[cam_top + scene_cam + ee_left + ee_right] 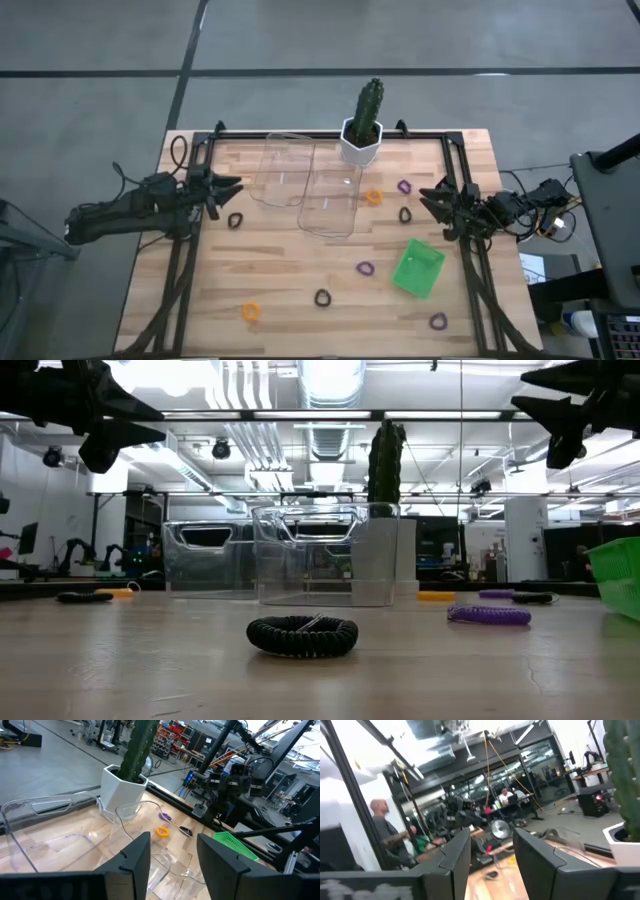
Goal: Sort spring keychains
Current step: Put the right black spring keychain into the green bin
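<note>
Several small spring keychains lie flat on the wooden table: black ones (pixel 234 219), (pixel 405 214), (pixel 322 297), orange ones (pixel 374 197), (pixel 250 311), and purple ones (pixel 404 186), (pixel 365 268), (pixel 438 321). In the low view a black one (pixel 302 635) lies nearest. My left gripper (pixel 225 190) is open and empty, raised at the table's left edge, left of the clear trays. In its wrist view (pixel 172 855) it points across the table. My right gripper (pixel 432 200) is open and empty, raised at the right edge near the black and purple keychains.
Two clear plastic trays (pixel 283 170), (pixel 330 200) stand side by side at the far middle. A white pot with a cactus (pixel 362 135) stands behind them. A green square tray (pixel 418 268) sits right of centre. People show in the room beyond, in the right wrist view (pixel 385 830).
</note>
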